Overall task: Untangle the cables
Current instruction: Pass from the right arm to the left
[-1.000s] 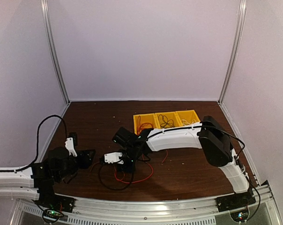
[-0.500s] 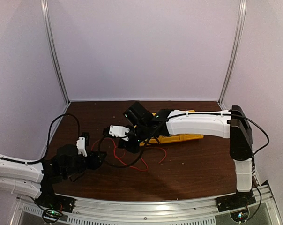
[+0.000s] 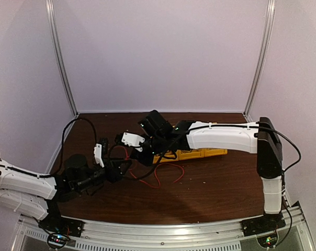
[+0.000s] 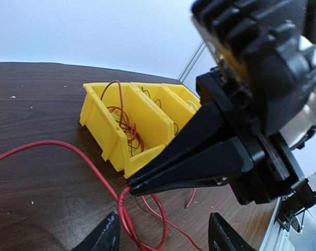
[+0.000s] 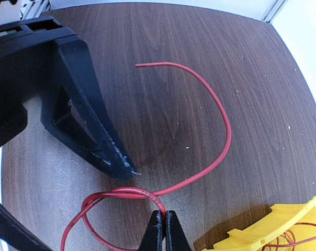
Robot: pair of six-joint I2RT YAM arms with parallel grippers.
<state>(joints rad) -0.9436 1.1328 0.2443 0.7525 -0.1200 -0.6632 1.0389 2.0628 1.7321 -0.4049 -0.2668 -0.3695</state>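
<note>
While the right end effector (image 5: 163, 226) is pinched shut on the red cable (image 5: 224, 141), the left end effector (image 4: 164, 238) stands open and grips nothing, red strands lying between its fingers. The cable trails over the counter (image 3: 221, 191), just near-left of the yellow bins (image 4: 147, 123).

Right claw (image 5: 164, 213) pinching red cable (image 5: 229, 138), yellow bin (image 5: 283, 230)

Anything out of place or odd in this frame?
The red cable sprawls looped on the table, pinched by the right claw; a red wire arches above the rim of the yellow bin. No damage visible.
</note>
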